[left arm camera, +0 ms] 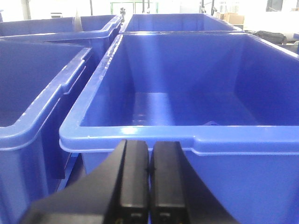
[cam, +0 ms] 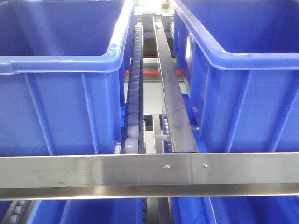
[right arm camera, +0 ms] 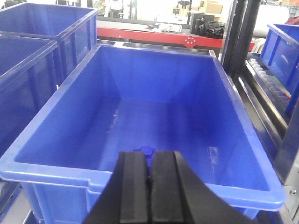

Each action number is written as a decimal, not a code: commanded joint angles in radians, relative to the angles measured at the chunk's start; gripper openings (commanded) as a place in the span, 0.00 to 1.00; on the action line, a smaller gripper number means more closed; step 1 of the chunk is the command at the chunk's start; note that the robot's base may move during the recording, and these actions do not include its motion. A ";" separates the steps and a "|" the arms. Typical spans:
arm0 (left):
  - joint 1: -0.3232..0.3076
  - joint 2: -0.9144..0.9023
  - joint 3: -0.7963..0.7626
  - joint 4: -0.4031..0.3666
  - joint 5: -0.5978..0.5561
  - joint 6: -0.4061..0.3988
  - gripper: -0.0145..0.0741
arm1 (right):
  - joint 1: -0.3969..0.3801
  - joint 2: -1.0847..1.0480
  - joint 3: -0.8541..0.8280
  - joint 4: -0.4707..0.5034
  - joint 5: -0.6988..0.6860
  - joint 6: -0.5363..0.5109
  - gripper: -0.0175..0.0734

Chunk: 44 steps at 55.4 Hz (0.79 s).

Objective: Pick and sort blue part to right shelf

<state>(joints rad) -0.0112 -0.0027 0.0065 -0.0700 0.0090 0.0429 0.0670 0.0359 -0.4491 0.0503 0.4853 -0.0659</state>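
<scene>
A small blue part [right arm camera: 145, 150] shows just past the tips of my right gripper [right arm camera: 149, 153], low inside a large blue crate [right arm camera: 243, 135]. It looks to lie on the crate floor. The black fingers [right arm camera: 133, 186] are pressed together with nothing between them, above the crate's near rim. My left gripper [left arm camera: 149, 143] is also shut and empty, level with the near rim of another blue crate [left arm camera: 140, 133]. The right shelf's steel front rail [cam: 93, 170] runs across the front view, with blue crates [cam: 56, 102] [cam: 247, 93] behind it.
A grey roller track [cam: 134, 93] and a steel divider [cam: 173, 102] run between the two crates. More blue crates stand to the left [left arm camera: 28, 93] [right arm camera: 23, 60] and on the level below [cam: 84, 212]. A dark upright post [right arm camera: 243, 32] and red frame [right arm camera: 154, 35] stand behind the right crate.
</scene>
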 commanded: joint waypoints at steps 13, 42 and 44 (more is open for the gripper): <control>0.000 -0.027 0.030 -0.009 -0.091 0.001 0.30 | -0.003 0.012 0.015 0.002 -0.114 -0.001 0.24; 0.000 -0.027 0.030 -0.009 -0.091 0.001 0.30 | -0.014 0.012 0.472 0.086 -0.541 0.008 0.24; 0.000 -0.027 0.030 -0.009 -0.091 0.001 0.30 | -0.016 0.012 0.470 0.086 -0.533 0.008 0.24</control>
<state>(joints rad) -0.0112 -0.0027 0.0065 -0.0700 0.0072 0.0445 0.0610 0.0332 0.0265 0.1129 0.0663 -0.0585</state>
